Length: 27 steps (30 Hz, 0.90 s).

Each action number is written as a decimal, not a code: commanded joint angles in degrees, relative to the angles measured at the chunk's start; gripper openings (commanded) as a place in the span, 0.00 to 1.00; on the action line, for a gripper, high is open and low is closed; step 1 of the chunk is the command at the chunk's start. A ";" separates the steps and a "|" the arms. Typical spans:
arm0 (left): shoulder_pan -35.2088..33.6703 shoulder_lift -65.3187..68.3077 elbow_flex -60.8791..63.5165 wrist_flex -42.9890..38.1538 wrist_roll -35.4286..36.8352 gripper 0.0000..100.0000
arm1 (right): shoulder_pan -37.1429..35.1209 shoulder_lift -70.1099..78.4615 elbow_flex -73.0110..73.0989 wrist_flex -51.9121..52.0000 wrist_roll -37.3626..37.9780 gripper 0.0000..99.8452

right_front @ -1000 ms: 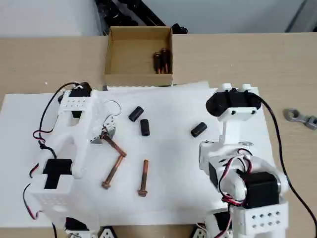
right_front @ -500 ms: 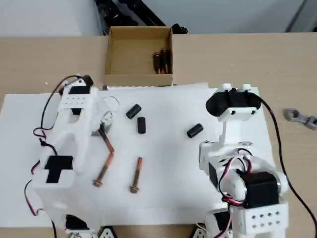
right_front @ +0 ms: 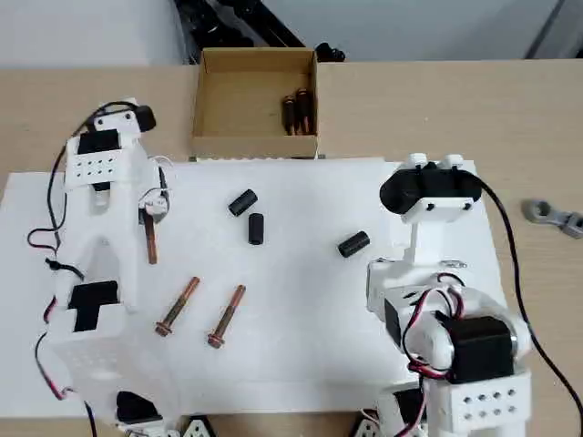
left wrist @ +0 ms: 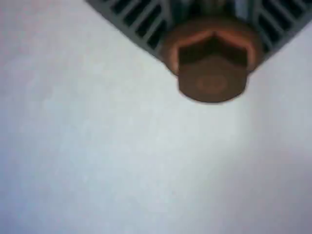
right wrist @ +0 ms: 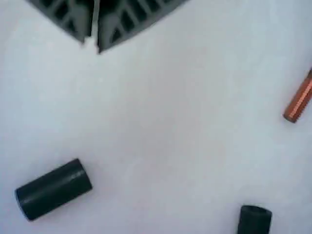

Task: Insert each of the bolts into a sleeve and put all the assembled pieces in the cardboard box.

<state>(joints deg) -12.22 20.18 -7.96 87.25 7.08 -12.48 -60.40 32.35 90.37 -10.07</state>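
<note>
My left gripper (right_front: 150, 211) is shut on a copper bolt (right_front: 150, 240) at the left of the white sheet; the bolt hangs from the fingers. Its hex head (left wrist: 212, 73) sits right under the left gripper (left wrist: 212, 14) in the left wrist view. Two more bolts (right_front: 178, 306) (right_front: 227, 316) lie on the sheet. Three black sleeves (right_front: 241, 202) (right_front: 257, 228) (right_front: 353, 244) lie mid-sheet. The cardboard box (right_front: 219, 100) at the back holds assembled pieces (right_front: 298, 111). My right gripper (right wrist: 95, 34) is shut and empty above the sheet, near a sleeve (right wrist: 52, 189).
The white sheet (right_front: 310, 364) covers most of the wooden table. A metal wrench-like part (right_front: 551, 214) lies off the sheet at the far right. Dark items (right_front: 228, 23) sit behind the box. A second sleeve (right wrist: 254, 219) and a bolt tip (right wrist: 298, 102) edge the right wrist view.
The left arm swung left and back with the bolt, which now hangs nearly straight. The sheet with its loose bolts and sleeves slid a little left. The right arm stayed still.
</note>
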 commanded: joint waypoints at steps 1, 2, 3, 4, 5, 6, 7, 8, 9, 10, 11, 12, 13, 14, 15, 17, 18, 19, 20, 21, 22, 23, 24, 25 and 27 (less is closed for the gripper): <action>-0.35 -0.79 -2.77 1.23 -6.59 0.01 | 0.48 -0.75 -0.18 -0.84 -0.53 0.01; -0.35 -0.53 -2.77 1.58 -8.35 0.01 | 0.48 -0.75 -0.18 -0.84 -0.53 0.01; -0.35 -0.35 -2.51 1.67 -9.93 0.01 | 0.48 -0.75 -0.18 -0.84 -0.53 0.01; -0.26 -0.35 -2.42 1.67 -11.25 0.01 | 0.48 -0.75 -0.18 -0.75 -0.53 0.01; -0.26 -0.35 -2.15 1.49 -12.31 0.01 | 0.48 -0.75 -0.18 -0.75 -0.53 0.01; -0.35 -0.35 -2.07 1.41 -13.36 0.01 | 0.48 -0.75 -0.18 -0.75 -0.53 0.01; -0.35 -0.35 -1.98 1.41 -14.51 0.01 | 0.48 -0.75 -0.18 -0.75 -0.53 0.01; -0.26 -0.35 -1.80 1.41 -15.21 0.01 | 0.48 -0.75 -0.18 -0.92 -0.53 0.01; -0.26 -0.26 -1.45 1.32 -15.65 0.01 | 0.48 -0.75 -0.18 -1.01 -0.53 0.01; -0.26 -0.26 -0.75 0.62 -15.82 0.01 | 0.48 -0.75 -0.18 -1.01 -0.62 0.01; -0.35 -0.26 0.22 -0.35 -15.82 0.01 | 0.48 -0.75 -0.18 -1.01 -0.62 0.01; -0.35 -0.26 1.36 -1.32 -15.82 0.01 | 0.48 -0.75 -0.18 -1.01 -0.79 0.01; -0.35 -0.26 2.68 -2.29 -15.82 0.01 | 0.48 -0.48 -0.18 -0.92 -1.76 0.01; -0.35 -0.26 4.18 -3.60 -15.82 0.01 | 0.48 -0.31 -0.18 -0.75 -3.60 0.01; -0.35 -0.35 5.93 -5.54 -15.82 0.01 | 0.48 -0.13 -0.09 -0.66 -5.89 0.01; -0.35 -0.62 9.54 -10.02 -15.82 0.01 | 0.31 -0.04 0.62 -1.01 -9.23 0.01; -0.35 -0.62 10.95 -11.96 -15.82 0.01 | 0.22 -0.04 1.23 -1.10 -10.02 0.01; -0.35 -0.88 12.18 -13.45 -15.82 0.01 | 0.22 -0.04 2.02 -1.19 -10.73 0.01; -0.35 -0.97 12.97 -14.59 -15.82 0.01 | 0.22 0.22 3.08 -1.63 -11.25 0.01; -0.18 -0.97 13.49 -15.21 -15.82 0.01 | 0.22 0.75 3.87 -2.07 -11.69 0.01; -0.18 -0.97 13.49 -15.38 -15.82 0.01 | 0.22 1.27 4.40 -2.51 -11.96 0.01; -0.18 -0.97 13.49 -15.56 -15.82 0.01 | 0.22 1.98 4.57 -2.86 -11.96 0.01; -0.26 -1.05 13.49 -15.65 -15.82 0.01 | 0.22 2.86 4.57 -3.65 -11.96 0.02; -0.26 -1.05 13.49 -15.74 -15.82 0.01 | 0.22 3.74 4.57 -4.62 -11.96 0.04; -0.26 -1.05 13.49 -15.74 -15.82 0.01 | 0.22 5.58 4.57 -6.73 -12.75 0.10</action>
<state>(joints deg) -12.13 20.35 5.58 73.98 -8.48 -12.48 -56.88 37.01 86.51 -21.49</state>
